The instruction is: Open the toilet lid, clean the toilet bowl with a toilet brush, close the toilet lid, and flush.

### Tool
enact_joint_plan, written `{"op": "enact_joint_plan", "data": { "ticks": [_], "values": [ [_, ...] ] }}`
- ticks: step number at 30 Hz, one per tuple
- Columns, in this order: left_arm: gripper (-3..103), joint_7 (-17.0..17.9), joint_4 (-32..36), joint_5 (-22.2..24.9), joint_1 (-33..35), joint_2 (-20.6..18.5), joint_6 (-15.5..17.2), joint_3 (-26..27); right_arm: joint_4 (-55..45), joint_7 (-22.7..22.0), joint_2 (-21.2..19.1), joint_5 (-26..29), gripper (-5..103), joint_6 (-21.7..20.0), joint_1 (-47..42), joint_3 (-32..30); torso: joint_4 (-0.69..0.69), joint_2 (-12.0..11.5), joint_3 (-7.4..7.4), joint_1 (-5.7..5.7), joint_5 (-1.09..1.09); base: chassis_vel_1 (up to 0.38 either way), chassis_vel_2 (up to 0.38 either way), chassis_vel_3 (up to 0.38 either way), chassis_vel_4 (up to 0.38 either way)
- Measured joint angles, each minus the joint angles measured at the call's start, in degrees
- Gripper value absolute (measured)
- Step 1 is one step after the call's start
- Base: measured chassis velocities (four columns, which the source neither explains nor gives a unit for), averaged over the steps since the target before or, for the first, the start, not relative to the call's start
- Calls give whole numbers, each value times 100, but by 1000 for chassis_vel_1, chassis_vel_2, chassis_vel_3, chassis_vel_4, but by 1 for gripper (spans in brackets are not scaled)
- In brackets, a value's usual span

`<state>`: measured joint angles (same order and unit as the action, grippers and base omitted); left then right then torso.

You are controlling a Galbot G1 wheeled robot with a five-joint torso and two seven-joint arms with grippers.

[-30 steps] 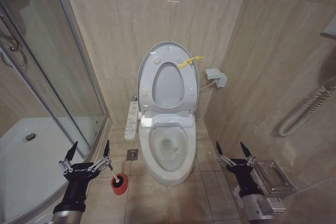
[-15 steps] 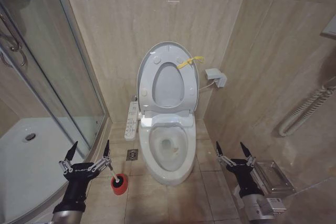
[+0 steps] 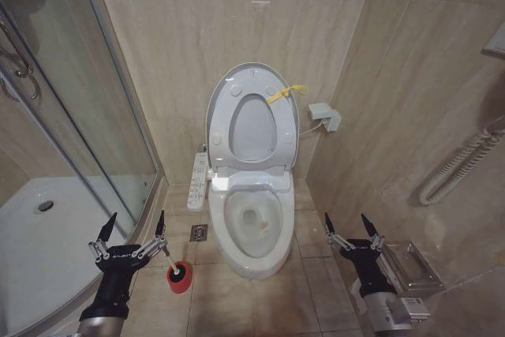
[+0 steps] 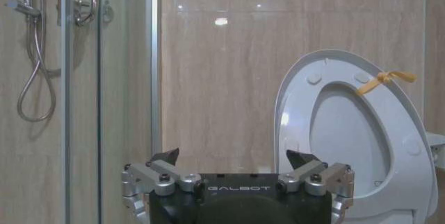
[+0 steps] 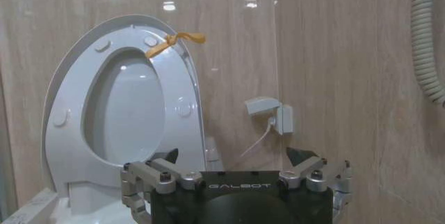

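The lid is raised against the back wall together with the seat, its yellow strap at the upper edge. Below it the bowl lies exposed, with water at the bottom. The brush is set in its red holder on the floor tiles, just left of the bowl's base and in front of the floor drain. The control panel is mounted along the bowl's left side.

The left gripper is held wide, with nothing in it, above and just to the left of the brush handle. The right gripper is also held wide and empty, to the right of the bowl, near a metal box by the right wall.

The opening step looks done; the brush is judged not yet grasped. The handle is thin and leans, so a closing gripper could miss it or push it aside, and the light holder could be tipped or dragged. The shower glass stands close on the left, so a wide swing of the left arm could strike it. A careless lift could also let the brush head catch the holder's rim.
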<state>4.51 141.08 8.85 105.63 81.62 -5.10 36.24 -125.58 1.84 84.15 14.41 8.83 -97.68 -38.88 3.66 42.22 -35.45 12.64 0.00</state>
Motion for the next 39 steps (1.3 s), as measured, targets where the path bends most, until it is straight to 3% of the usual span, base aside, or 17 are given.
{"op": "enact_joint_plan", "data": {
  "ticks": [39],
  "values": [
    [100, 0, 0, 0, 0, 0, 0, 0, 0, 0, 0, 0, 100, 0, 0, 0, 0, 0, 0, 0, 0, 0, 0, 0, 0]
  ]
}}
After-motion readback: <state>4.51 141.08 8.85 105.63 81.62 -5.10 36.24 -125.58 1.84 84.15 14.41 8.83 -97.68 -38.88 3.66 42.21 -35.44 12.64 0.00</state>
